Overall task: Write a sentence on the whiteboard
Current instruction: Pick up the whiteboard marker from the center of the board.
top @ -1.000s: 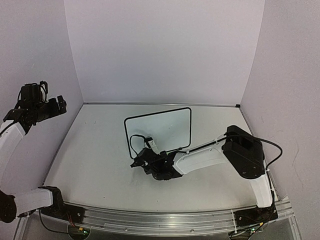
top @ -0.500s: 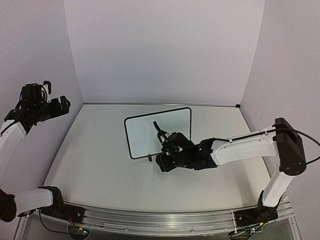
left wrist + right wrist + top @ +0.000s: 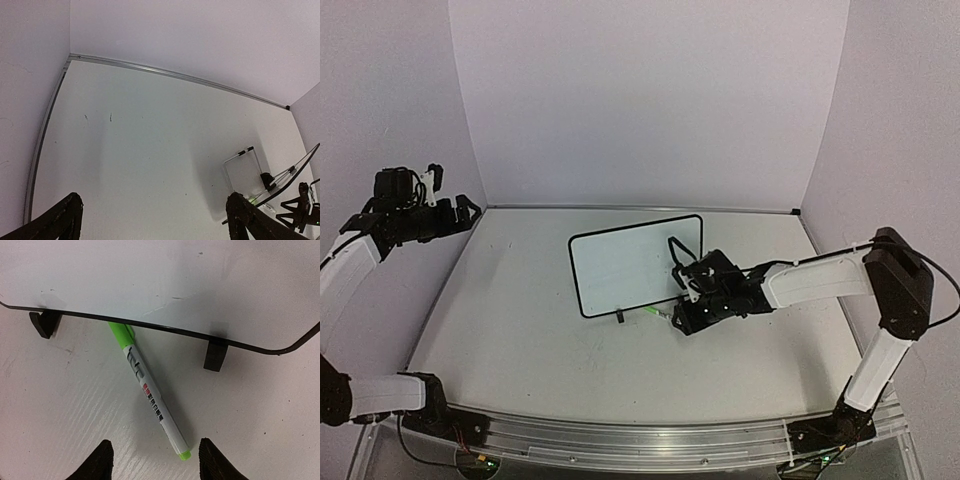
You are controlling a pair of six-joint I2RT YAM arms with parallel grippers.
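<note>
Top view: the whiteboard (image 3: 630,268), white with a thin black frame, sits near the middle of the table (image 3: 520,300), its near edge resting on two small black feet. The right gripper (image 3: 682,316) reaches in low at the board's near right corner. The left gripper (image 3: 460,212) is held high over the far left of the table, well apart from the board.

Right wrist view: a marker (image 3: 150,395) lies flat on the table (image 3: 75,405), its green cap tucked under the lower frame of the whiteboard (image 3: 150,275) between the two feet. The white barrel carries a red patch and dark printed characters, too small to read. Its green tail end lies between the spread fingers of the right gripper (image 3: 155,450), which touch nothing. The board face shows only faint scuffs.

Left wrist view: the left gripper (image 3: 154,202) is spread wide and holds nothing; the whiteboard (image 3: 244,172) appears far off at lower right.
</note>
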